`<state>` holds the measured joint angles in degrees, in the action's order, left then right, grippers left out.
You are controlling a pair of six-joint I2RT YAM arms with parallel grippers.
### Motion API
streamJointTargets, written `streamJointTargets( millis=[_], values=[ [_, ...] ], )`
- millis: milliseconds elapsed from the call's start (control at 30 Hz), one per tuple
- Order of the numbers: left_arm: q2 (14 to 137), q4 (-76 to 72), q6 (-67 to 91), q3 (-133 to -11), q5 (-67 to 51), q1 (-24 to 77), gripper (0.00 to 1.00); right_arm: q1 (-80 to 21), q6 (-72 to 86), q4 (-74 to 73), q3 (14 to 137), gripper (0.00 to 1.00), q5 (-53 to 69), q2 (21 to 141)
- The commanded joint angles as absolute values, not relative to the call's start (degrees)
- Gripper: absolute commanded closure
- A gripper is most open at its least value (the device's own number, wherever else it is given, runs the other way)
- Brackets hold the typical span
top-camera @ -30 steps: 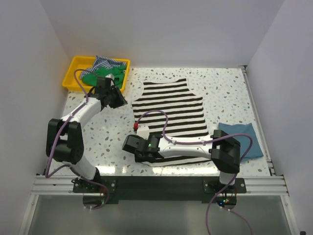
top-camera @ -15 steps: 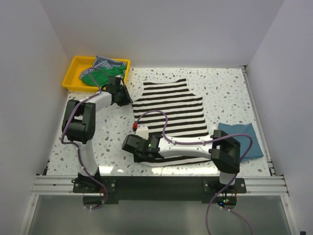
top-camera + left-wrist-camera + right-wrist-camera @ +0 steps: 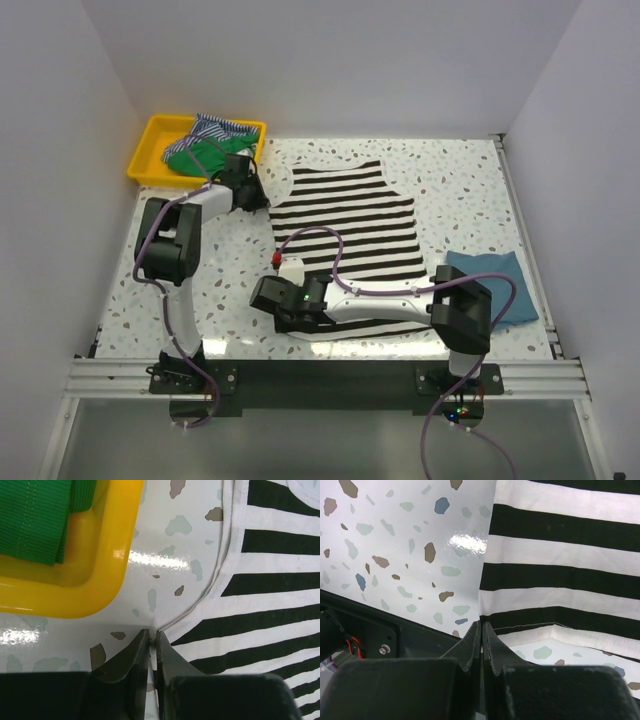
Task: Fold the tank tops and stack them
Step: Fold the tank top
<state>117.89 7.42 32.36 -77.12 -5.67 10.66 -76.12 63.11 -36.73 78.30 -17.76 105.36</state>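
The black-and-white striped tank top (image 3: 345,235) lies spread flat mid-table. My left gripper (image 3: 262,198) is at its left armhole; in the left wrist view the jaws (image 3: 153,633) are pinched shut on the white hem of the striped top (image 3: 270,605). My right gripper (image 3: 278,310) is at the top's near left corner, its jaws (image 3: 481,625) shut on the hem corner of the striped cloth (image 3: 560,575), which is raised slightly off the table. A teal-blue tank top (image 3: 490,285) lies folded at the right. A green top (image 3: 200,152) and a finely blue-striped top (image 3: 222,128) lie bunched in the tray.
The yellow plastic tray (image 3: 150,150) stands at the back left, its corner (image 3: 107,555) close to my left fingers. White walls enclose the speckled table (image 3: 460,180). A metal rail (image 3: 320,375) runs along the near edge, close to my right gripper.
My left arm came down to the striped top's left armhole, and its jaws closed on the hem. The right arm stayed still.
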Motion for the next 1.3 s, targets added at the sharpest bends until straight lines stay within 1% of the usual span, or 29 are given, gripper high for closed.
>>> streamJointTargets(
  millis=[0,67,167,400,567,767,967,1100,1267],
  values=[
    [119.09,5.54,30.59,-78.05,-4.39,11.07,0.86,-76.46,63.54,-36.12,78.13,1.00,-17.31,103.01],
    [118.22,4.49,30.59,-77.87,-5.09,10.99,0.94,-76.38,63.55,-36.03,78.83,1.00,-17.14,103.44],
    [117.25,4.39,30.67,-78.75,-5.18,11.07,1.00,-76.46,63.46,-35.95,80.77,1.00,-16.79,105.20],
    [114.96,8.34,30.59,-83.75,-0.53,10.81,1.00,-76.73,61.97,-36.21,90.51,1.00,-14.42,112.05],
    [114.61,11.68,29.97,-88.32,1.58,10.99,1.00,-76.64,61.61,-34.81,90.79,1.00,-12.74,112.50],
    [116.63,15.29,30.50,-92.72,2.99,12.92,1.00,-75.85,61.96,-31.65,85.26,1.00,-12.48,107.25],
    [118.74,16.79,31.99,-95.53,5.62,18.27,1.00,-74.53,64.07,-27.61,72.80,1.00,-13.18,99.50],
    [120.75,17.58,32.69,-98.08,6.94,21.70,1.00,-73.92,65.74,-26.37,66.89,1.00,-13.80,93.71],
    [123.22,18.37,33.84,-100.28,8.35,25.39,1.00,-73.65,67.76,-25.32,60.05,1.00,-15.03,89.22]
  ],
)
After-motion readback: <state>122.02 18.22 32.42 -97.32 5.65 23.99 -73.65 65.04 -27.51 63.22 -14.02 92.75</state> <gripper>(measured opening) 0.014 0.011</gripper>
